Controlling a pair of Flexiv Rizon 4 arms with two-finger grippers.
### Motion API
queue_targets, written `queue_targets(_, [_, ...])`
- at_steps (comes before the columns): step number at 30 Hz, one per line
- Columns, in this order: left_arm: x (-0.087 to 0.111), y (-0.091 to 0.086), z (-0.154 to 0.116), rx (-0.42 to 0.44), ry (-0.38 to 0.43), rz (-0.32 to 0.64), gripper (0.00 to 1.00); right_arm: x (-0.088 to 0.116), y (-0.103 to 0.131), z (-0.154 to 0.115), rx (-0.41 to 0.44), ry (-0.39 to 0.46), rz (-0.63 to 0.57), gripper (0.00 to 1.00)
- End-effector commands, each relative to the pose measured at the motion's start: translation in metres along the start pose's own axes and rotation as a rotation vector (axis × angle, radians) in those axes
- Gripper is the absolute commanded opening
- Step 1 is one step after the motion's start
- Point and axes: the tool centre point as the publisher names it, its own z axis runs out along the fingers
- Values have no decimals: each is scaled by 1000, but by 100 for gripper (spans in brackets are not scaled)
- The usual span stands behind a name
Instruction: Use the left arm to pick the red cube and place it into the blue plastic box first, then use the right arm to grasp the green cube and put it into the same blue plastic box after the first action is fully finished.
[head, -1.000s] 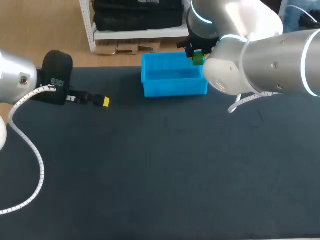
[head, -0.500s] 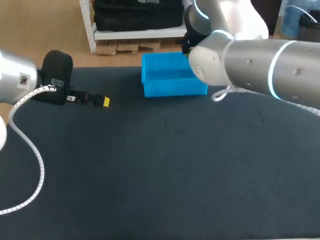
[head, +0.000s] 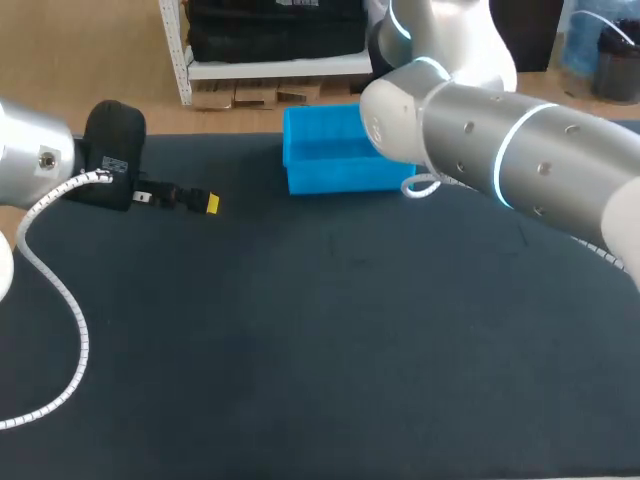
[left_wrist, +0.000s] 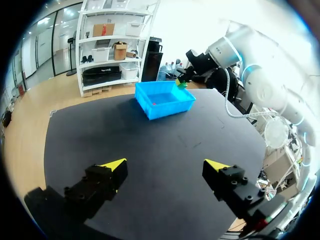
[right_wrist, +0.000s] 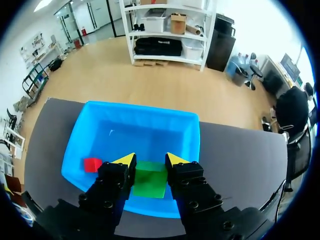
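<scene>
Green cube (right_wrist: 150, 184) clamped in right gripper (right_wrist: 150, 161) above blue box (right_wrist: 80, 135).
Smooth cube, held level; red cube (right_wrist: 92, 164) inside box; left gripper (left_wrist: 165, 165) spread apart.

Blue box (head: 330, 168): in the head view, its right end is covered by the right arm (head: 500, 150).
Right gripper (right_wrist: 150, 159): in the head view, out of sight behind its own arm.
Green cube (right_wrist: 150, 181): hidden in the head view; only a small green speck in the left wrist view.
Red cube (right_wrist: 92, 164): a tiny red dot in the left wrist view; not visible in the head view.
Left gripper (left_wrist: 165, 164): in the head view, only one yellow tip shows.
Left arm (head: 30, 150): cut off by the head view's edge.
</scene>
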Motion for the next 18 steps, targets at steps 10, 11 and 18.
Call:
queue_targets(10, [0, 0, 1, 0, -1, -1, 100, -3, 0, 20, -30, 109, 13, 0])
queue_targets(11, [0, 0, 1, 0, -1, -1, 100, -3, -2, 21, -31, 114, 16, 24])
queue_targets(18, [0, 0, 1, 0, -1, -1, 100, -2, -1, 14, -21, 116, 1, 100])
